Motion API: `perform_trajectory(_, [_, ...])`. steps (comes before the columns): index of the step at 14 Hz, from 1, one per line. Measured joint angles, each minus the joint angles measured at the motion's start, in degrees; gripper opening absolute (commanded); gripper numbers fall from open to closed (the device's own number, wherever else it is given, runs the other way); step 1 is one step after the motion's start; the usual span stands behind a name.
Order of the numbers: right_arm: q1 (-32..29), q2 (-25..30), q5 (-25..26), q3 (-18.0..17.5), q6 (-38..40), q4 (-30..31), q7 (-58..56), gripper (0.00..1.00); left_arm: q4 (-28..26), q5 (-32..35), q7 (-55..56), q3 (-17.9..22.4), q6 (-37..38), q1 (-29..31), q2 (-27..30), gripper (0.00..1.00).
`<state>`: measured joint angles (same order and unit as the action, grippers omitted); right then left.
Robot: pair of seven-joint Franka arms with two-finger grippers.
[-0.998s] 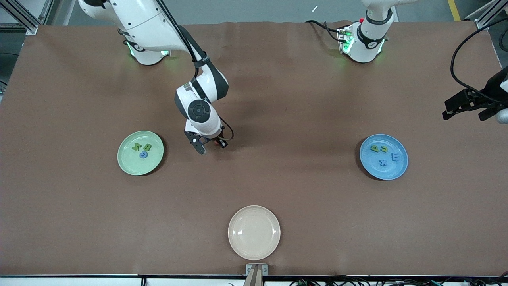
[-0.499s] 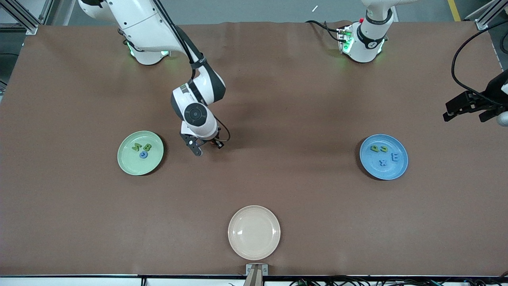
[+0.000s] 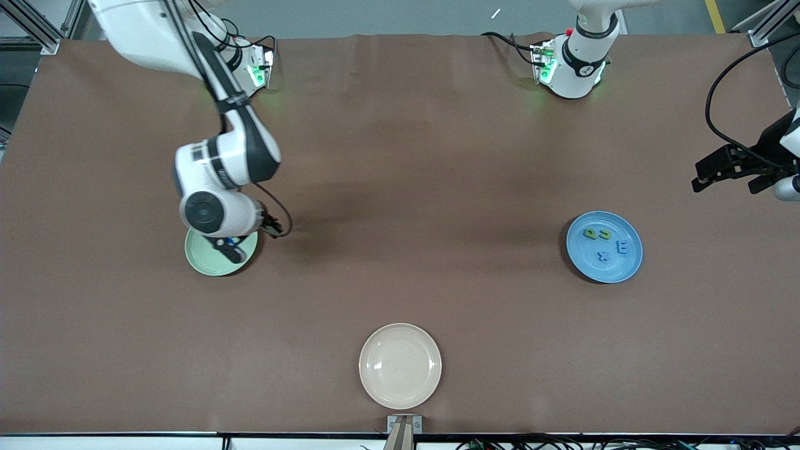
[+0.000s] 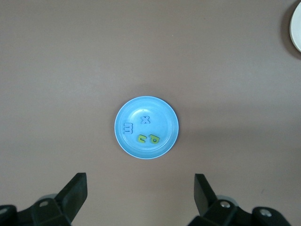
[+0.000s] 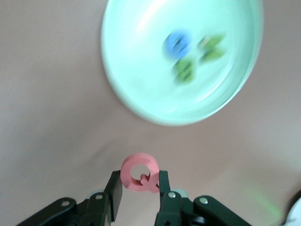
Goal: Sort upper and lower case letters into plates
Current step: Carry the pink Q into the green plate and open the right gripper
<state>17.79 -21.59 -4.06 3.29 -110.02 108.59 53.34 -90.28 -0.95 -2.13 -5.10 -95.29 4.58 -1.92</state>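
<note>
My right gripper [image 3: 229,247] is shut on a red letter Q [image 5: 140,173] and holds it in the air at the rim of the mint green plate [image 3: 201,260]. In the right wrist view that plate [image 5: 141,89] holds a blue letter [image 5: 178,43] and two green letters [image 5: 184,70]; in the front view the arm hides them. The sky blue plate [image 3: 619,267] holds two green letters [image 3: 597,234], a blue E [image 3: 622,247] and a blue x [image 3: 603,255]. My left gripper [image 3: 719,172] is open and empty, up over the table at the left arm's end, where the arm waits. Its wrist view shows the blue plate [image 4: 162,117].
An empty cream-beige plate [image 3: 400,365] sits near the table's front edge at the middle, and its rim shows in the left wrist view [image 4: 297,28]. Brown table surface lies between the plates.
My right arm has swung from the middle of the table toward the right arm's end, carrying the red letter to the mint green plate. The left gripper has barely moved.
</note>
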Motion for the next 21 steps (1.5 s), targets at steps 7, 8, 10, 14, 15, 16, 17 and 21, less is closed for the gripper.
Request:
perform_trajectory(7, [-7.3, -3.2, 0.7, -0.4, -8.6, 2.1, -8.5, 0.02, 0.9, 2.0, 0.0, 7.8, 0.0, -9.5, 0.0, 1.00])
perform_trajectory(8, [-7.3, -3.9, 0.7, -0.5, -9.7, 2.1, -8.5, 0.02, 0.9, 2.0, 0.0, 7.9, 0.0, -9.4, 0.0, 1.00])
perform_trajectory(10, [-7.8, -5.6, 0.7, -0.5, -12.9, 2.3, -8.5, 0.02, 0.9, 2.0, 0.0, 8.0, 0.0, -9.1, 0.0, 1.00])
perform_trajectory(14, [-8.1, -7.9, 0.7, -0.7, -16.6, 3.5, -8.5, 0.05, 0.9, 2.0, 0.0, 8.1, 0.0, -9.0, 0.0, 1.00])
perform_trajectory(15, [-8.1, -8.1, 0.7, -0.7, -16.6, 3.5, -8.5, 0.08, 0.9, 2.0, 0.0, 8.1, 0.0, -9.0, 0.0, 1.00])
perform_trajectory(16, [-8.1, -8.3, 0.7, -0.8, -16.8, 3.6, -8.5, 0.08, 0.9, 2.0, 0.0, 8.1, 0.0, -8.8, 0.0, 1.00])
perform_trajectory(17, [-8.1, -8.4, 0.7, -0.8, -17.0, 3.6, -8.5, 0.19, 0.9, 2.0, 0.0, 8.1, 0.0, -8.6, 0.0, 1.00])
perform_trajectory(21, [-8.1, -8.5, 0.7, -0.9, -16.8, 3.5, -8.5, 1.00, 0.9, 2.0, 0.0, 7.7, -0.2, -6.8, 0.0, 1.00])
